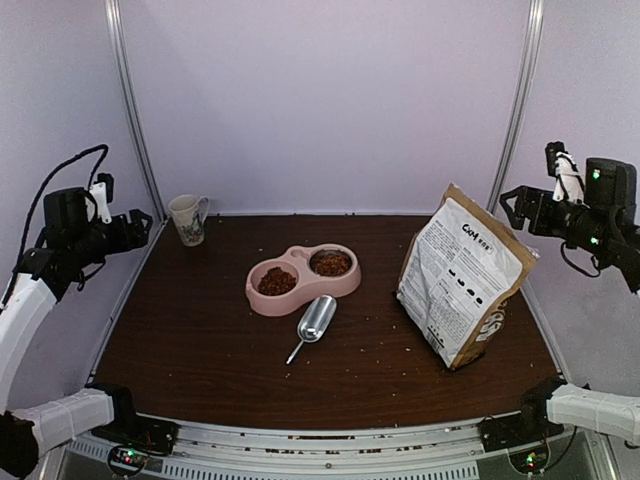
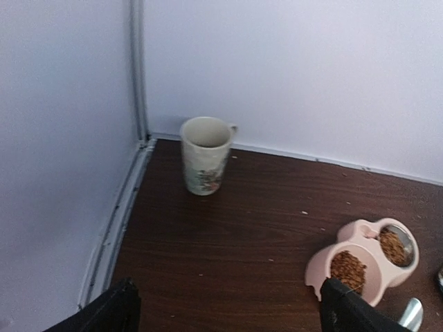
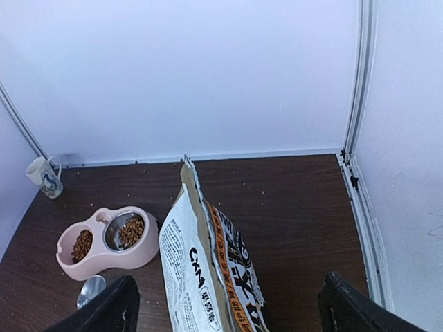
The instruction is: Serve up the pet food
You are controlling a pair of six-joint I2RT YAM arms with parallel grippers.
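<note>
Pet food (image 1: 277,281), crumbly reddish-brown kibble, sits in the 2 wells of the pink double bowl (image 1: 300,298); left gripper (image 2: 232,311) and right gripper (image 3: 225,304) gape apart, empty.

Bowl (image 1: 297,258) mid surface (image 1: 200,340), kibble (image 1: 277,281) in both wells. Scoop (image 1: 316,320) lies just in front of bowl, handle pointing near-left; contact with bowl unclear. Bag (image 1: 462,280) stands upright at right, well apart from bowl. Mug (image 1: 187,220) upright in far-left corner by back wall. Stray crumbs (image 1: 385,352) on surface between scoop and bag.
</note>
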